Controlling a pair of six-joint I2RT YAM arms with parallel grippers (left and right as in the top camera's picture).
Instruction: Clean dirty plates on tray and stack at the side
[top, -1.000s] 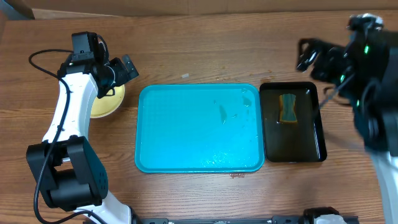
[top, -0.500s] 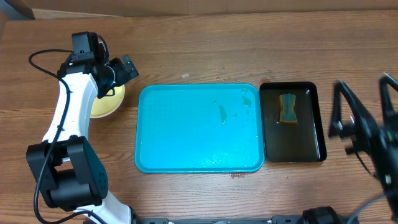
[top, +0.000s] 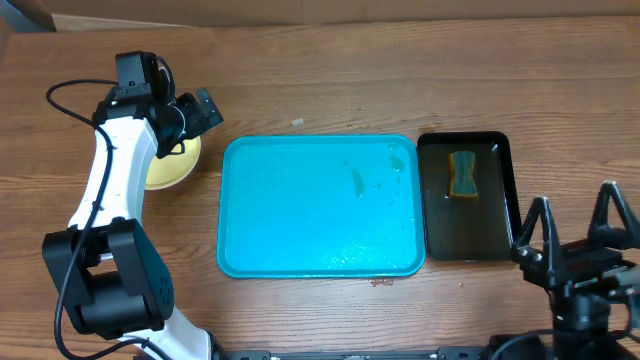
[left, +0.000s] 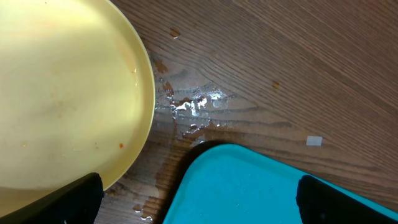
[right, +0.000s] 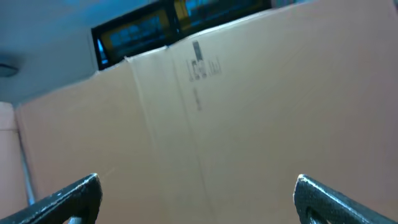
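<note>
The turquoise tray lies in the middle of the table with no plates on it, only wet streaks. A pale yellow-green plate sits left of the tray, partly under my left arm; the left wrist view shows it with faint orange specks, beside the tray's corner. Whether other plates lie under it I cannot tell. My left gripper hovers open and empty over the plate's right edge. My right gripper is open and empty at the front right, pointing up and away from the table.
A narrow black tray with a yellow-green sponge stands right of the turquoise tray. Water is spilled on the wood between plate and tray. A cardboard wall fills the right wrist view.
My right arm has swung from the back right, near the black tray, down to the table's front right. The left arm, plate and trays have not moved.
</note>
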